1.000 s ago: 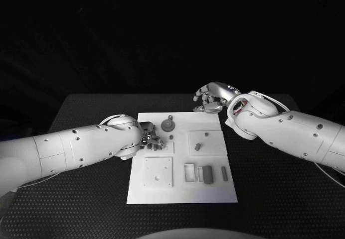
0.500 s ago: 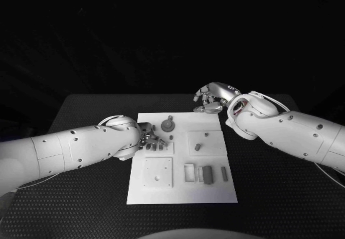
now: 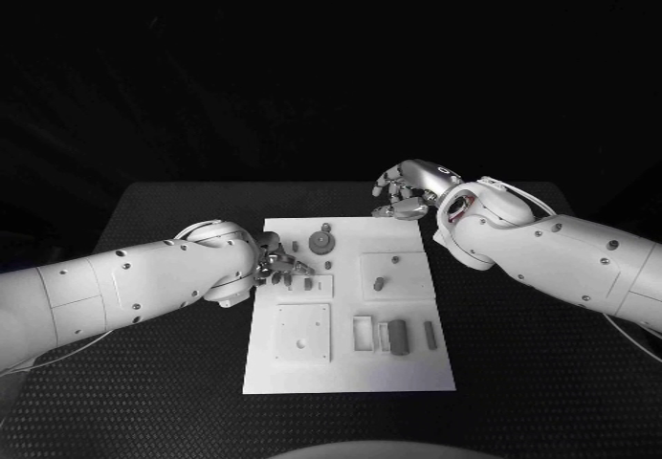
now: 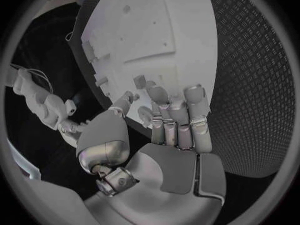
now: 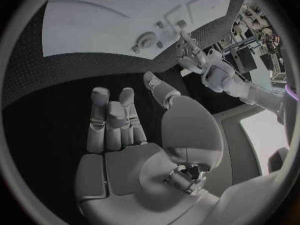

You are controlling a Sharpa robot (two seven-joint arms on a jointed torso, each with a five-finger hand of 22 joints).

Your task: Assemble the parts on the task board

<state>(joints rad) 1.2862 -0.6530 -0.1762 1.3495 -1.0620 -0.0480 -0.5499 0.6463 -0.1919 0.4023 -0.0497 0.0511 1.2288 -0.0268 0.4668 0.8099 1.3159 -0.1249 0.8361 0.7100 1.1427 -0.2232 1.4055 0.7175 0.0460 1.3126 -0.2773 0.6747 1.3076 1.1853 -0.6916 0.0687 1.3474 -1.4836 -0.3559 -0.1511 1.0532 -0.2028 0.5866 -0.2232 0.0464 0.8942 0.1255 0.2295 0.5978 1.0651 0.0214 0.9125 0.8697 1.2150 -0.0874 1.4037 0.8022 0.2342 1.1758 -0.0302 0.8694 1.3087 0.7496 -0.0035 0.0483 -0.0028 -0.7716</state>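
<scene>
Left hand [image 3: 281,269] hovered at the task board's [image 3: 349,368] left edge, centre-left of frame, fingers [image 4: 178,116] loosely extended, apart, gripping nothing. Right hand [image 3: 408,190] hung just past the board's upper right corner, fingers [image 5: 112,117] curled inward, empty. White board lay mid-frame on the black table [image 3: 152,382], small grey parts [image 3: 397,335] resting across it.

No legible text, label, brand, number or sign found in any view. The task board [image 3: 350,368] carries no readable markings on its white surface. The white arm casings show only small dark dots, not characters. The desk [image 3: 165,287] bears a plain woven texture, unmarked.
</scene>
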